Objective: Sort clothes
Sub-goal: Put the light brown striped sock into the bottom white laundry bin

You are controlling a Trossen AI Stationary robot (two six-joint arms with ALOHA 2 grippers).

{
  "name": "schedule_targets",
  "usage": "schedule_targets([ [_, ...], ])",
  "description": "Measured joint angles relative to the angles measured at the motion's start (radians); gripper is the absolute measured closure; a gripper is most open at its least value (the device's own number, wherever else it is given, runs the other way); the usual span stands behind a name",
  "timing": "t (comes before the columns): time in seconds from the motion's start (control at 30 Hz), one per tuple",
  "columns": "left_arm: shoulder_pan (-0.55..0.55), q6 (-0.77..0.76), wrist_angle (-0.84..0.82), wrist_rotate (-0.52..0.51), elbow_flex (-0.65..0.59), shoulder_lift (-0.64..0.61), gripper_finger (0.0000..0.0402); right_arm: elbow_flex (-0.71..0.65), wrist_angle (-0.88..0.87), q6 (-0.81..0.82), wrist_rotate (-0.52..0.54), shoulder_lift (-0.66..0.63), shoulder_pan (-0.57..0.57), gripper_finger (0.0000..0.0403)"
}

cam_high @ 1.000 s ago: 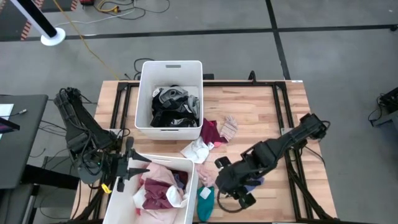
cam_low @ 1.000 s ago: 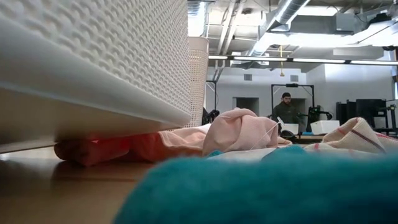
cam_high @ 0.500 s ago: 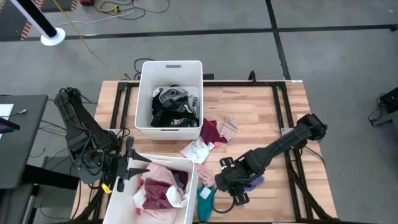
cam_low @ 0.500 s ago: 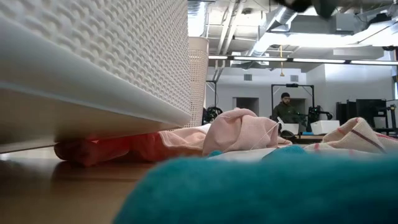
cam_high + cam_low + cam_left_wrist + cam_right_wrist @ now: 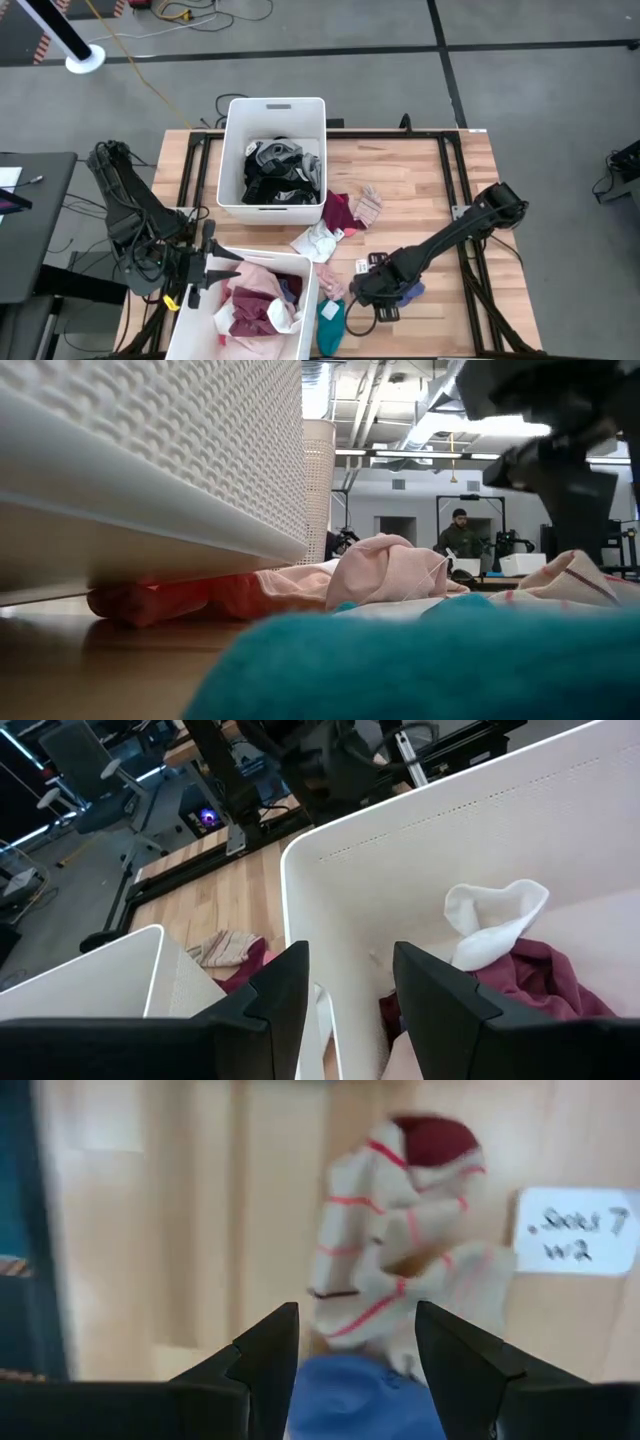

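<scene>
Lowered since before, right pincer (image 5: pixel 372 300) hangs open, empty, over blue cloth (image 5: pixel 362 1398).

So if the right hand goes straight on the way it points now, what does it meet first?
Most likely the blue garment, which lies right between and ahead of the open fingers of the right hand. The cream sock with red stripes lies just beyond it. Depth is hard to judge here.

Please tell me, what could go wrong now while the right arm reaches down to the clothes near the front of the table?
1. The right gripper has open jaws over a blue garment that touches a striped sock; it might take both.
2. The paper label lies beside that sock and could be dragged along.
3. The teal garment lies at the table edge and might be pushed off.
</scene>
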Motion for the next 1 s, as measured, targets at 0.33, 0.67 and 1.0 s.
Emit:
schedule_targets([
  [0.33, 0.001, -0.008, 0.000, 0.000, 0.000, 0.000, 0.0260, -0.110, 0.160, 0.019, 0.108, 0.000, 0.000, 0.0191],
  [0.67, 0.021, -0.008, 0.000, 0.000, 0.000, 0.000, 0.0260, -0.134, 0.180, 0.008, 0.130, 0.000, 0.002, 0.0337],
  [1.0, 0.021, -0.008, 0.000, 0.000, 0.000, 0.000, 0.0260, -0.134, 0.178, -0.020, 0.132, 0.000, 0.008, 0.0391],
])
